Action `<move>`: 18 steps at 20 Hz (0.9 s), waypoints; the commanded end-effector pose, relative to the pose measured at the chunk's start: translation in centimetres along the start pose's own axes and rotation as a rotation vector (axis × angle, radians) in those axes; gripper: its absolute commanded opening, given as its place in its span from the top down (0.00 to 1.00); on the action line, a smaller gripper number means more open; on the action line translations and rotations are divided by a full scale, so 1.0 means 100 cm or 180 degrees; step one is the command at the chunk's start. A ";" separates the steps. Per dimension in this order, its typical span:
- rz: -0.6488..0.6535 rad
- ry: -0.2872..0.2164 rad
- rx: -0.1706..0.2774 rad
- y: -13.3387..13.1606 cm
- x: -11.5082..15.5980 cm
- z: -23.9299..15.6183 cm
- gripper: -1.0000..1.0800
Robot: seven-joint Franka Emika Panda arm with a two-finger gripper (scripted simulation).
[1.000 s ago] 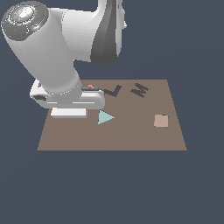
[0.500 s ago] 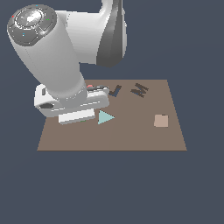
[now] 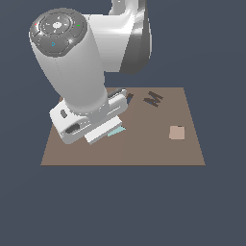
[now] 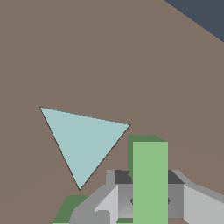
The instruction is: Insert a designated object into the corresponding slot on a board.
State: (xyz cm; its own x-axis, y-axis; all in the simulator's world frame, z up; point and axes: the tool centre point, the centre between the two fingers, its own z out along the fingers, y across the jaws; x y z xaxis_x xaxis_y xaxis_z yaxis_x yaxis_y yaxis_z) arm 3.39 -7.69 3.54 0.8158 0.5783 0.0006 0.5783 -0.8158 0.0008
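in the wrist view the gripper (image 4: 150, 199) is closed on the green l-shaped block (image 4: 150, 179), its grey fingers (image 4: 199, 208) pressing the block's upright arm from both sides, while a darker green part of the block shows lower down past the fingers. the block's long arm stands up between the jaws, and whether it touches the board beneath cannot be told. just beside the block lies the cyan triangle (image 4: 81, 140), flat on the brown board (image 4: 109, 57), apart from the block. in the exterior view the big white arm (image 3: 77, 81) covers the gripper and the block; only a sliver of the cyan triangle (image 3: 115, 132) peeps out under the wrist. further back on the board (image 3: 144, 151), the l-shaped slot (image 3: 129, 98) is mostly hidden behind the arm, with the dark m-shaped recess (image 3: 153, 99) near it on the exterior view's right. the beige square (image 3: 177, 132) lies well apart, toward the board's right edge in that view
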 end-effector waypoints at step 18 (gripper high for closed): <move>-0.3082 0.0007 -0.0003 -0.080 0.026 -0.003 1.00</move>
State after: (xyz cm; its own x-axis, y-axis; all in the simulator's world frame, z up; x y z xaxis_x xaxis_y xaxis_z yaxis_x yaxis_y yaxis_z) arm 1.35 -0.15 3.81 0.0623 0.9981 0.0013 0.9981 -0.0624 0.0021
